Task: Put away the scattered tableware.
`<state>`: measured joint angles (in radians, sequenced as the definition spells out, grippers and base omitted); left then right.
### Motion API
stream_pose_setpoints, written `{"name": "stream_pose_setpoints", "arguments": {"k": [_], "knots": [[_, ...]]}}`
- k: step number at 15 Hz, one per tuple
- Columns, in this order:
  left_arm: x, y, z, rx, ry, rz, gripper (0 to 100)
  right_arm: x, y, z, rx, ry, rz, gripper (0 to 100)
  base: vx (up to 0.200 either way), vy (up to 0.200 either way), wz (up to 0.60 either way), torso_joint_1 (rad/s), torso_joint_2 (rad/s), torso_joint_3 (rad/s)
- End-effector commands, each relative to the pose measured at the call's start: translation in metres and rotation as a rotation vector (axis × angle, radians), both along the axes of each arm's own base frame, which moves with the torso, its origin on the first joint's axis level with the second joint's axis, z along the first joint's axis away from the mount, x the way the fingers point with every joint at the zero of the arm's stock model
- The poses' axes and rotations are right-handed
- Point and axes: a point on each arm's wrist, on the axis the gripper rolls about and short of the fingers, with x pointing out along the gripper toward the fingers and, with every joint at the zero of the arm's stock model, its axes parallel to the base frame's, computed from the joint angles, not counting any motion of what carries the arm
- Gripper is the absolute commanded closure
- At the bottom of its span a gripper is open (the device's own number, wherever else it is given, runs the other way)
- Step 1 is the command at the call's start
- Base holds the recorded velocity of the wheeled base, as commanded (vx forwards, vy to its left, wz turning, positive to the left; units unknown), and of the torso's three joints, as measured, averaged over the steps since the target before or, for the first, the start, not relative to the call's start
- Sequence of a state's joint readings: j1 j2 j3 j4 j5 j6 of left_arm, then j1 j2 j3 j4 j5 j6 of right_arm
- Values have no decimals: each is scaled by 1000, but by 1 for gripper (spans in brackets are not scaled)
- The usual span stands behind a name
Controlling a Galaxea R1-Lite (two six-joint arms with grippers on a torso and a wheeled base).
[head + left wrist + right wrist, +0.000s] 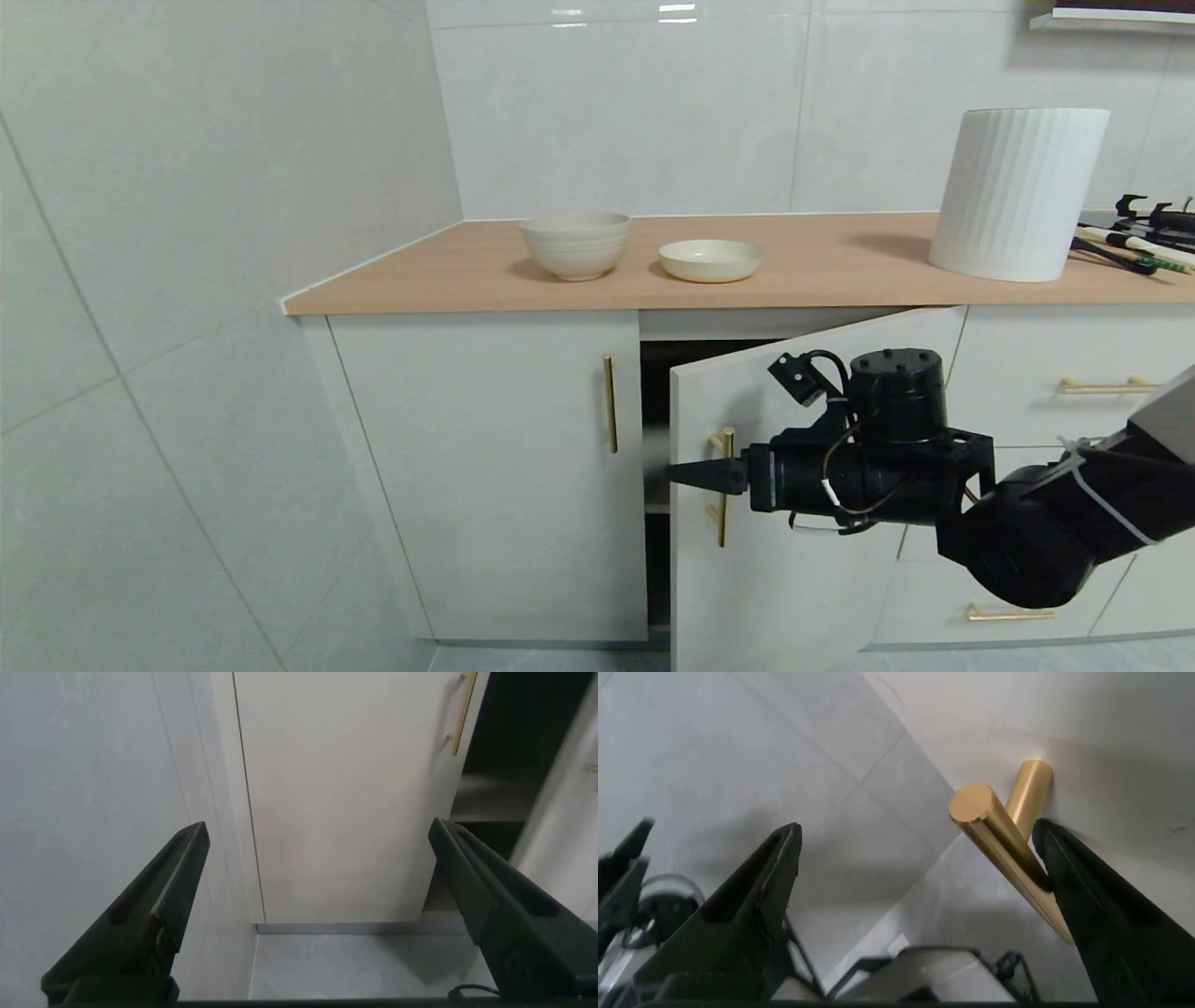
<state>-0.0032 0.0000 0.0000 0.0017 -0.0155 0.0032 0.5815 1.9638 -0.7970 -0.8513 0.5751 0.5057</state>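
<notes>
You're opening the cabinet door (794,579): your right hand (677,473) (spread, against the handle (722,523)) should pull it wider toward 5 o'clock.

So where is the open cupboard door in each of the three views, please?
Head view: door lower centre, swung out, right pincer at its gold handle.
Left wrist view: door is probably the pale slanted strip beside the dark opening.
Right wrist view: door is the pale surface behind the handle.
Landmark: the gold handle joins head and right wrist views.
</notes>
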Motion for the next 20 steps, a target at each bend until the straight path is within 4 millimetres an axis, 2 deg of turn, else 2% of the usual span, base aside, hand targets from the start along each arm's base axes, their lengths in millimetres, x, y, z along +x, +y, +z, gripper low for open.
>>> {"name": "stream_pose_setpoints", "arguments": {"k": [1, 11, 12, 14, 16, 18, 20], "knots": [[0, 0, 0, 0, 0, 0, 0, -15, 1, 12, 24, -26, 39, 0, 0, 0, 0, 0, 0, 0], [0, 0, 0, 9, -2, -1, 0, -27, -5, 6, 5, 6, 43, 0, 0, 0, 0, 0, 0, 0], [-2, 0, 8, 5, -33, -21, 0, -27, -6, 5, 5, 5, 43, 0, 0, 0, 0, 0, 0, 0], [-11, -3, 49, -2, -78, -155, 0, -27, -6, 3, 11, -4, 43, 0, 0, 0, 0, 0, 0, 0], [-10, -5, 102, -23, -55, -264, 0, -26, -4, 4, 30, -25, 45, 0, 0, 0, 0, 0, 0, 0], [26, -9, 137, -86, 95, -434, 0, -26, 0, 3, 38, -11, 50, 0, 0, 0, 0, 0, 0, 0], [68, -14, 147, -137, 253, -599, 0, -23, 9, -1, 46, -17, 66, 0, 0, 0, 0, 0, 0, 0]]}}
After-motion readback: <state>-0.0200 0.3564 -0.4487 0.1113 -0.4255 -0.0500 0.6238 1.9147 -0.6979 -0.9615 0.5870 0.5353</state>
